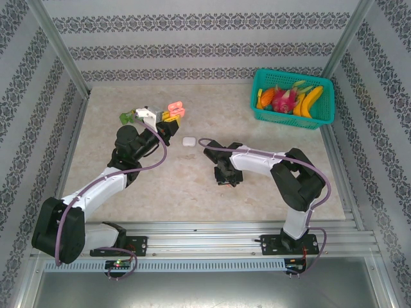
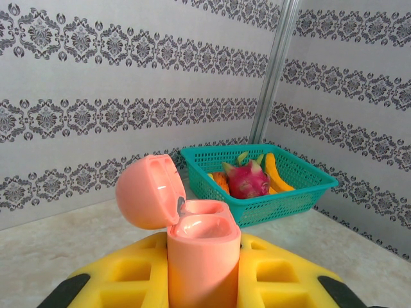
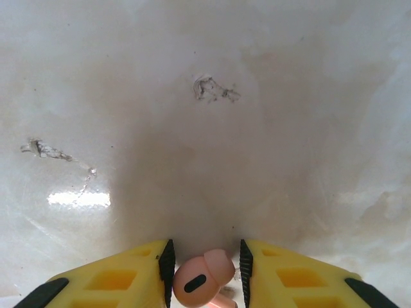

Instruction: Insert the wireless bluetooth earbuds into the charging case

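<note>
Pink plastic, one tiny stemmed earbud (image 3: pixel 200 282) lies between the yellow fingers (image 3: pixel 122 279) of the right gripper (image 3: pixel 205 245), on the near right of a small white pebble-shaped case (image 1: pixel 188 142) lying on the pale stone-look table (image 1: pixel 192 189). Beyond and left of that white case, a rounded pink charging case (image 2: pixel 192 224), lid swung open, is clamped upright in the left gripper (image 2: pixel 204 273).

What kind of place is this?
Likely a robot test cell dressed as a room: patterned wallpaper panels on a metal frame, a marble-look table, and two robot arms bolted to a rail.
</note>
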You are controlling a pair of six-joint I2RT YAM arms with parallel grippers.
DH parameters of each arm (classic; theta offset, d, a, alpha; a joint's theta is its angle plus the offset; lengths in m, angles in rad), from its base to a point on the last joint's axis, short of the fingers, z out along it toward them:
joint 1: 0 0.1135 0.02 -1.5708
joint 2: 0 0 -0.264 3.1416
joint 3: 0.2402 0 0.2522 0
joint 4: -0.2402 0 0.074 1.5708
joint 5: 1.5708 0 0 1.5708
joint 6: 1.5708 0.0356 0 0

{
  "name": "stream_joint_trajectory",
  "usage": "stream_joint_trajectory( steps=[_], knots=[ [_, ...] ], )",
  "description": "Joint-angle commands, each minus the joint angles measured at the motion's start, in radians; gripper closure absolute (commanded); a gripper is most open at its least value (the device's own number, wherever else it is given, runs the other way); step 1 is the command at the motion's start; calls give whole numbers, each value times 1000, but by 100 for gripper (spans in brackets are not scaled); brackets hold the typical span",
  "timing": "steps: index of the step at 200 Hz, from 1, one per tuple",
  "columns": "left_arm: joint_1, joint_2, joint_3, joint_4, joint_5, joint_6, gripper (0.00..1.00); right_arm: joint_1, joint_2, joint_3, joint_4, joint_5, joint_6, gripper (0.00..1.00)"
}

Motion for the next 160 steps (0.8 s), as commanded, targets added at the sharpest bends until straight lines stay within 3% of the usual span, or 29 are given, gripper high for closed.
stream_joint_trajectory(
  steps=[1,160],
  knots=[
    [12,-21,19,52,20,-10,100,18,-6,-24,-58,-11,16,64],
    [11,-21,18,50,23,-7,100,18,-16,-32,-42,-10,22,76]
  ],
)
